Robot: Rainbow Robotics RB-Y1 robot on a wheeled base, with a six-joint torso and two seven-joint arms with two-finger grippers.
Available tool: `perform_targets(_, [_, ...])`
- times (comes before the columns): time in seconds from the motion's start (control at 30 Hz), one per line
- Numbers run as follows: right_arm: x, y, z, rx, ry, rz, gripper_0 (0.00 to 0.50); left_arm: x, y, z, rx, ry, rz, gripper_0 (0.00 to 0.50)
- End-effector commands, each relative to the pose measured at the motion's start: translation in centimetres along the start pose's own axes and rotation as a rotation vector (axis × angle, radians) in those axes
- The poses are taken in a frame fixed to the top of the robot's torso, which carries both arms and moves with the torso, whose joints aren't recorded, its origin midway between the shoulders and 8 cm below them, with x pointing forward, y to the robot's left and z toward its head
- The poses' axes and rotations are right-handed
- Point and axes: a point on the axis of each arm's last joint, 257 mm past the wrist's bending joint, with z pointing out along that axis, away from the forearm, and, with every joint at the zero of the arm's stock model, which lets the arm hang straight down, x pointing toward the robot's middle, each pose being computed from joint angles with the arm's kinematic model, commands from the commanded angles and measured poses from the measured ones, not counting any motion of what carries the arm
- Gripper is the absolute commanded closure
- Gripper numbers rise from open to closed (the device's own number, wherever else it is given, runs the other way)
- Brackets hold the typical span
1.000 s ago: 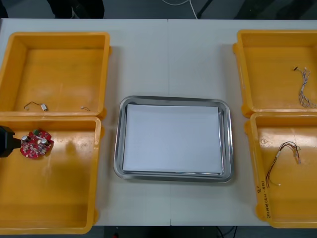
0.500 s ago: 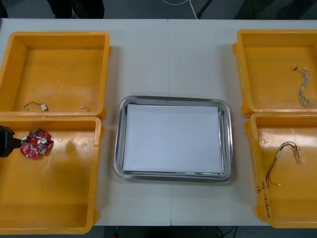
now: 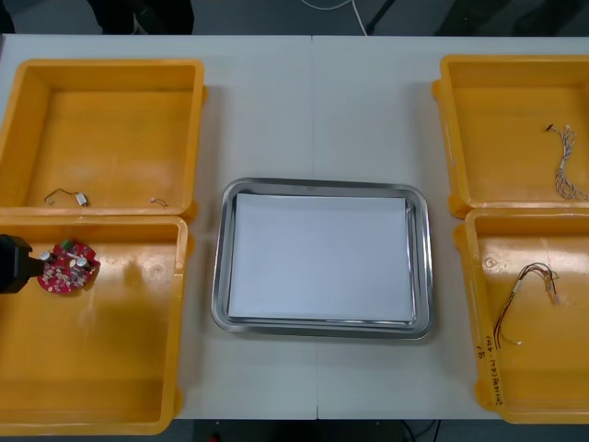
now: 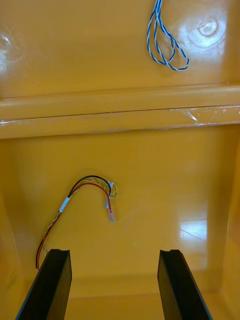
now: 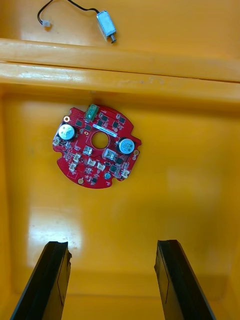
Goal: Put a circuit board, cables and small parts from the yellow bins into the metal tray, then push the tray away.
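A: So, where is the circuit board (image 5: 92, 160)?
B: Flat in the near yellow bin (image 3: 110, 368) left of the metal tray (image 3: 218, 276). My left gripper (image 5: 112, 244) hangs short of it, jaws wide, empty. I judge it light, stiff, fragile: pinch its rim.
A: Surroundings?
B: Glossy bin floor, light desk (image 3: 313, 110); right gripper (image 4: 114, 252) parked right of the tray, jaws apart.

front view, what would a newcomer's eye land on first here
The shiny metal tray, white inside, sits mid-table between the yellow bins. Next comes the round red circuit board in the near left bin, with the left gripper open just short of it. The right gripper hangs open over a red and yellow cable in the near right bin.
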Motion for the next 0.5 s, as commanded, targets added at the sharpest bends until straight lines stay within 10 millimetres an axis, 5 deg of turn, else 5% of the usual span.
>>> perform_targets(0.03, [-1.9, 0.1, -2.2, 0.02, -0.048, -0.034, 0.0, -0.8, -0.9, -0.2, 0.003, -0.004, 0.014, 0.0])
perform_targets(0.5, [-0.3, 0.2, -1.9, 0.012, -0.006, -0.036, 0.0, -4.5, -2.2, 3.6, 0.078, -0.077, -0.003, 0.0])
